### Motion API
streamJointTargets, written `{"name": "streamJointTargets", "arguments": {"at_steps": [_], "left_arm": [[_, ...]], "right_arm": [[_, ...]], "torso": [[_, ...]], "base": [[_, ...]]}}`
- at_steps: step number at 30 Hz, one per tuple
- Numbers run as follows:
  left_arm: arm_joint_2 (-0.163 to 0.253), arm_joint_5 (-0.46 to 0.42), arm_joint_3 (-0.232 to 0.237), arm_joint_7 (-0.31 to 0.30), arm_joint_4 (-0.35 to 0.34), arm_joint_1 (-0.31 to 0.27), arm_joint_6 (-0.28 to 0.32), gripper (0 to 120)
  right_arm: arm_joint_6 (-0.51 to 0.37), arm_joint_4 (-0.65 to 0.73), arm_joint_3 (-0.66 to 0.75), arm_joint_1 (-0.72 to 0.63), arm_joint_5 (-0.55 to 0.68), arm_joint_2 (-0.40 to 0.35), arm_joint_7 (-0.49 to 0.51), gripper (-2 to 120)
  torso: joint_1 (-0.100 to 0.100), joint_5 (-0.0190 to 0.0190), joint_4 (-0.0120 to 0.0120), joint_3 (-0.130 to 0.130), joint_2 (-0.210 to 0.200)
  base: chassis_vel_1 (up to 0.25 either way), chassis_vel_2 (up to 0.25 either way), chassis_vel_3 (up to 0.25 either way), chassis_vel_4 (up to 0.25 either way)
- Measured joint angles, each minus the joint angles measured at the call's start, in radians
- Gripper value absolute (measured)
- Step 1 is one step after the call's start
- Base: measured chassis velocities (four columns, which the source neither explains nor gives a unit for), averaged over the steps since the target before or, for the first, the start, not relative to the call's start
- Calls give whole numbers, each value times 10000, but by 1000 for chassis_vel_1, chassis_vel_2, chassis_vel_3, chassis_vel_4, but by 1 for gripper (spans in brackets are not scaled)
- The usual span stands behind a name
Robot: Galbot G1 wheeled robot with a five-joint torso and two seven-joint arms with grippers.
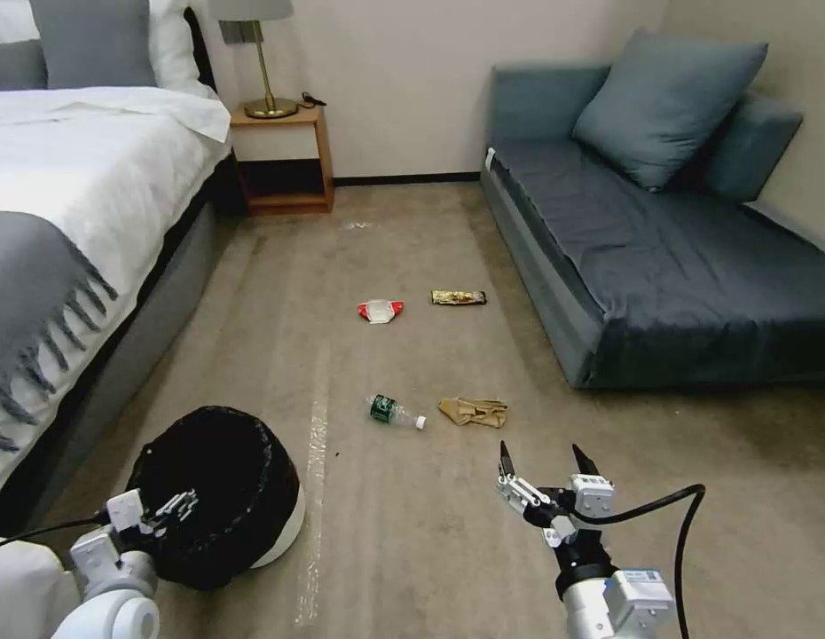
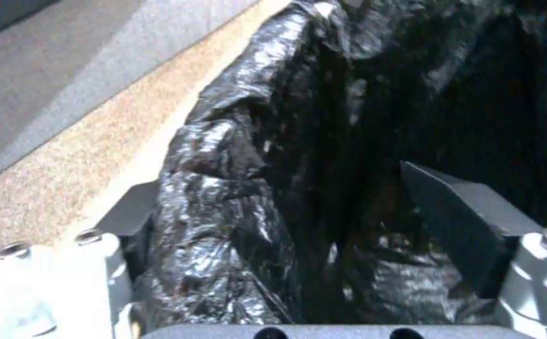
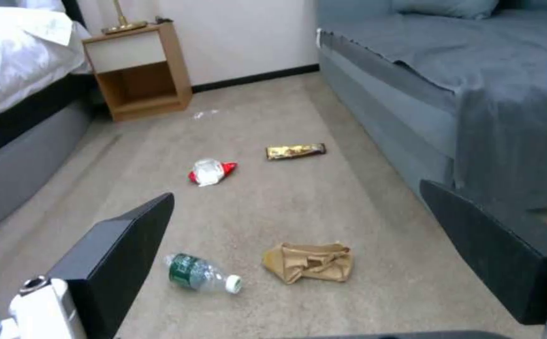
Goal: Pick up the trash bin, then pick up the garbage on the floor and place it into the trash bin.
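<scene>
- Trash bin point(image 1: 253, 497), round and white with a crinkled black bag point(image 2: 236, 197) lining it, sits tilted at the left gripper point(image 1: 164, 513), its rim between the two fingers.
- Left gripper's fingers point(image 2: 455, 221) straddle the bagged rim, one outside and one inside, still closing on the plastic; the bin is not yet gripped, so the first step is not done yet.
- Right gripper point(image 1: 547, 461) hovers above the carpet with its fingers point(image 3: 123, 245) spread wide and nothing between them.
- Green bottle point(image 3: 201, 273) and crumpled brown paper point(image 3: 310, 261) lie just beyond those open fingertips.
- Red-and-white wrapper point(image 3: 211, 171) and gold snack wrapper point(image 3: 295, 150) lie farther off.
- All four litter pieces remain on the floor.
</scene>
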Motion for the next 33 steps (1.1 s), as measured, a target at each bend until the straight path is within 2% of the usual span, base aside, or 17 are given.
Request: {"name": "streamJointTargets", "arguments": {"at_steps": [3, 4, 5, 6, 7, 9, 10, 13, 21, 29, 33], "left_arm": [[-10, 3, 23, -15, 119, -96, 22, 73], [-18, 5, 24, -35, 204, -162, 44, 69], [-34, 1, 26, -68, 320, -258, 91, 56], [-40, -15, 31, -68, 349, -278, 92, 52], [-40, -15, 31, -68, 349, -278, 92, 52], [-49, -48, 48, -68, 356, -292, 91, 41], [-49, -48, 48, -68, 356, -292, 91, 41], [-89, -115, 81, -65, 355, -304, 91, 30], [-215, -224, 156, -132, 352, -311, 91, 15], [-369, -424, 183, -508, -196, -81, 91, 10], [-391, -441, 169, -789, -690, 114, 93, 8]], "right_arm": [[-13, 48, 5, 2, 81, -23, 5, 100], [-37, 83, 14, 13, 144, -34, 6, 100], [-119, 110, 36, 84, 259, -52, 20, 100], [-151, 110, 38, 104, 295, -58, 32, 100], [-151, 110, 38, 104, 295, -58, 32, 100], [-206, 111, 40, 120, 372, -68, 55, 100], [-206, 111, 40, 120, 372, -68, 55, 100], [-265, 170, 34, 119, 492, -71, 99, 100], [-310, 358, 29, 35, 596, -68, 153, 100], [-282, 386, -2, -46, 602, -17, 286, 100], [-204, 398, -58, -53, 685, 34, 295, 100]], "torso": [[0, 2, 1, 0, 0], [0, 0, 1, -1, 1], [0, -11, 1, -1, 1], [0, -12, 0, 0, 1], [0, -12, 0, 0, 1], [-1, -15, -1, 0, 1], [-1, -15, -1, 0, 1], [0, -21, -5, 0, 2], [0, -23, -9, 1, 2], [0, -49, -9, 6, -2], [1, -64, -5, 10, -4]], "base": [[0, 0, 0, 0], [0, 0, 0, 0], [0, 0, 0, 0], [0, 0, 0, 0], [0, 0, 0, 0], [0, 0, 0, 0], [0, 0, 0, 0], [0, 0, 0, 0], [0, 0, 0, 0], [0, 0, 0, 0], [0, 0, 0, 0]]}}
